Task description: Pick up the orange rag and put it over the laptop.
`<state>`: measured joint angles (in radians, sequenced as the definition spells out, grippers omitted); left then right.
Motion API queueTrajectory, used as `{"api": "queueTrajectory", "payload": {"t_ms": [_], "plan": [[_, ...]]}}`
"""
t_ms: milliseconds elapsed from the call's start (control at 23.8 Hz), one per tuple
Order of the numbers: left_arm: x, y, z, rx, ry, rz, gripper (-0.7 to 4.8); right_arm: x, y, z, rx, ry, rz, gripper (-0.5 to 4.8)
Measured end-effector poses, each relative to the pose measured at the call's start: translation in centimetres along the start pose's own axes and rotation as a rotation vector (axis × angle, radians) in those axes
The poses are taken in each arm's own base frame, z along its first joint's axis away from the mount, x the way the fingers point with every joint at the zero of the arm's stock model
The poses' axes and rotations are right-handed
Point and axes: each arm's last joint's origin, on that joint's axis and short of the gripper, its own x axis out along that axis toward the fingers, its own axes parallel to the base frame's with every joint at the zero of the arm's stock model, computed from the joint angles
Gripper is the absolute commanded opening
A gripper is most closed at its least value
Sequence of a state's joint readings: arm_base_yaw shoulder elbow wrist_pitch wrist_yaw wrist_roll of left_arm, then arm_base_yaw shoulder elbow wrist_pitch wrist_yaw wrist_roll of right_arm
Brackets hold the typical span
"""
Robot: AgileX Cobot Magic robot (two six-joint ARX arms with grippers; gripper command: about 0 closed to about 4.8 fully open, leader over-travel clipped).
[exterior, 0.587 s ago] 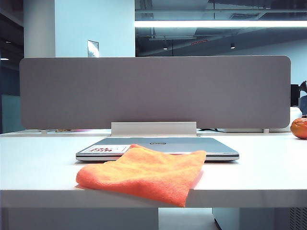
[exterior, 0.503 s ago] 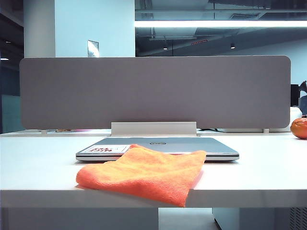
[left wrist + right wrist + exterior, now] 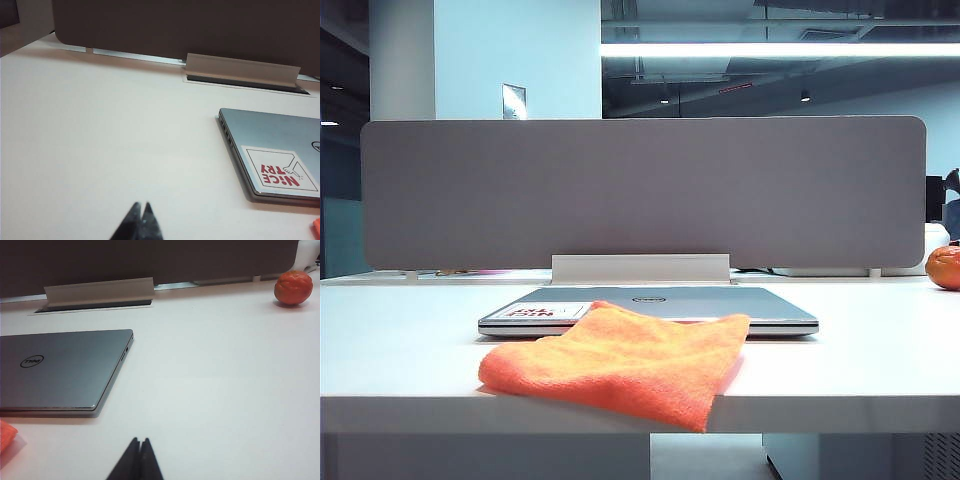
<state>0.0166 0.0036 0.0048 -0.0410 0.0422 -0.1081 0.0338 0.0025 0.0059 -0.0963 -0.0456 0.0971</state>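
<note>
Nothing moved; laptop [image 3: 280, 150] sticker [image 3: 277, 170] seemingly reads "NICE TRY".

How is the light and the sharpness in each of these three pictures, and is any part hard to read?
Exterior view: sharp, cool light, a ceiling strip blown out; the orange rag and the laptop read clearly. Left wrist view: soft and washed out, with the table nearly featureless; the shut left gripper is a dark silhouette. Right wrist view: equally soft; the shut right gripper is dark, the orange ball slightly blurred.

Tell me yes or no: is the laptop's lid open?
No, the laptop lies flat and closed on the table, with the orange rag overlapping its front edge.
</note>
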Motion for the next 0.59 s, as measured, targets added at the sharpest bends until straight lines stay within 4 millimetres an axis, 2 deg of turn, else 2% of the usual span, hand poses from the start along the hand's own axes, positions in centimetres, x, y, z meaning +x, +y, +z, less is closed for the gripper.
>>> {"api": "queueTrajectory", "payload": {"t_ms": [587], "plan": [[0.00, 0.00, 0.00, -0.016, 0.000, -0.001, -0.06, 0.00, 0.00, 0.00, 0.000, 0.000, 0.000, -0.05]]}}
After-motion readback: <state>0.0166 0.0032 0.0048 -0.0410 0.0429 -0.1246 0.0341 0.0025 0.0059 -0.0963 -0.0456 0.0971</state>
